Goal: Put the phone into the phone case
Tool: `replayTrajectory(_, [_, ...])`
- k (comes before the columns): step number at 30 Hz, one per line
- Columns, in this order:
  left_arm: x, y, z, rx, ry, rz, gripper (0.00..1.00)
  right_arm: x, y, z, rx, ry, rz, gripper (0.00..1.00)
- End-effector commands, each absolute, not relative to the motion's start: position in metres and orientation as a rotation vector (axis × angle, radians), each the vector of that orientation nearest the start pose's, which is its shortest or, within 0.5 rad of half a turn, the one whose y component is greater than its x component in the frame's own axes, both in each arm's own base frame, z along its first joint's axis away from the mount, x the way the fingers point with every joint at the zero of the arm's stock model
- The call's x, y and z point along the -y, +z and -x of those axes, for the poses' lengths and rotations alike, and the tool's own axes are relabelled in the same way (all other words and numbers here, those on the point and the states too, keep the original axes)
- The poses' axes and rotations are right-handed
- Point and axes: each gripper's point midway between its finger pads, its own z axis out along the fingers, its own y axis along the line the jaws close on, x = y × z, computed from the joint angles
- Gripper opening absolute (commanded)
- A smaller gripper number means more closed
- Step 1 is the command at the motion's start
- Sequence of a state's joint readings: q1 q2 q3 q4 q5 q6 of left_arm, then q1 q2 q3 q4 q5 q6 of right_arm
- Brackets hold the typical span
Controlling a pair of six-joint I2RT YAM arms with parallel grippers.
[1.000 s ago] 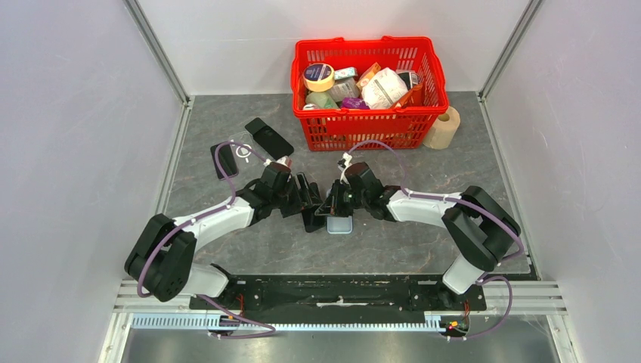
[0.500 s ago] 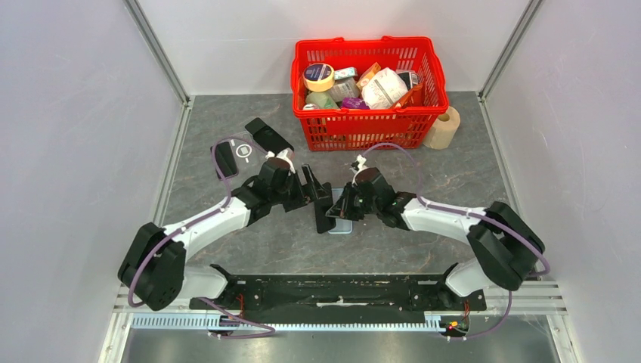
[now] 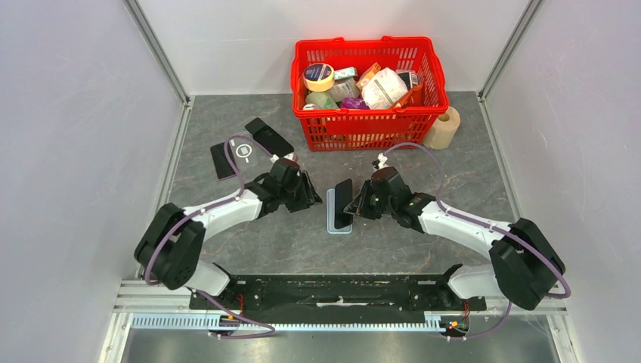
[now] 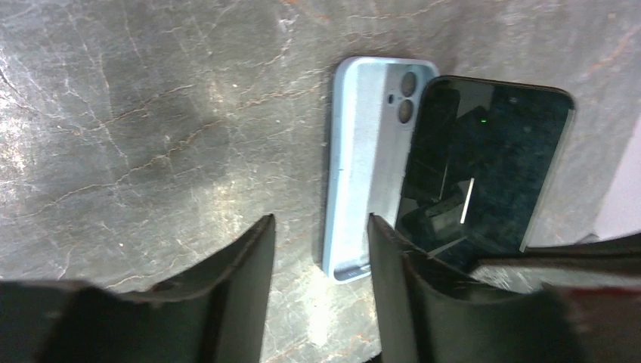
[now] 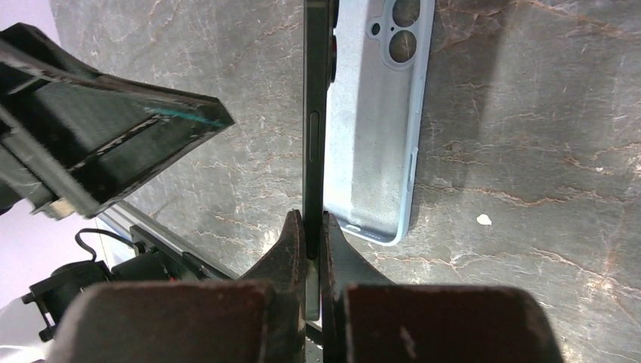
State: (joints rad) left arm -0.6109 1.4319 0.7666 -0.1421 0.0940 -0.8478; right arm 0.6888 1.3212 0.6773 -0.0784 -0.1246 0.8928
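Two arms bend inward from the lower corners of the top view, and their wrists meet near the middle of the grey bench [image 3: 461, 170]. The left hand [image 4: 321, 231] sits low just left of centre. Its fingers [image 4: 234, 291] are spread apart with empty space between them, so it holds nothing.

The right hand [image 5: 310, 227] reaches in from the right and is pinched tight on the black phone [image 4: 487, 170], gripping it at one end. The phone stands on its long edge, tilted. Its glossy screen faces the left hand and its camera bumps face the pale blue phone case [image 4: 366, 189].

That case lies flat on the bench at centre frame in the top view, with its camera cutouts at its upper end. The phone leans over the case's right side. Whether the two touch cannot be told.
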Motion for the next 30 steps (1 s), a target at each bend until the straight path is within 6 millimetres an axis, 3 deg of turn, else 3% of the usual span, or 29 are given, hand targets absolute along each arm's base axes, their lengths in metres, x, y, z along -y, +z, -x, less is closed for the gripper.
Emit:
replayTrajectory(1, [0.257, 0.068, -0.282, -2.507, -0.739, 0.216, 0.5, -0.273, 0.094, -0.246, -2.434, 0.933, -0.166, 0.0])
replayTrajectory(5, [0.264, 0.053, -0.281, -2.543, -0.73, 0.205, 0.33, -0.275, 0.085, -0.245, -2.455, 0.929, -0.161, 0.0])
replayTrajectory(11, [0.272, 0.041, -0.279, -2.569, -0.718, 0.189, 0.22, -0.278, 0.077, -0.247, -2.46, 0.935, -0.163, 0.0])
replayTrajectory(20, [0.282, 0.03, -0.276, -2.6, -0.714, 0.167, 0.15, -0.29, 0.061, -0.243, -2.523, 0.988, -0.159, 0.0])
replayTrajectory(30, [0.292, 0.029, -0.274, -2.609, -0.728, 0.147, 0.13, -0.29, 0.039, -0.238, -2.583, 0.976, -0.164, 0.0])
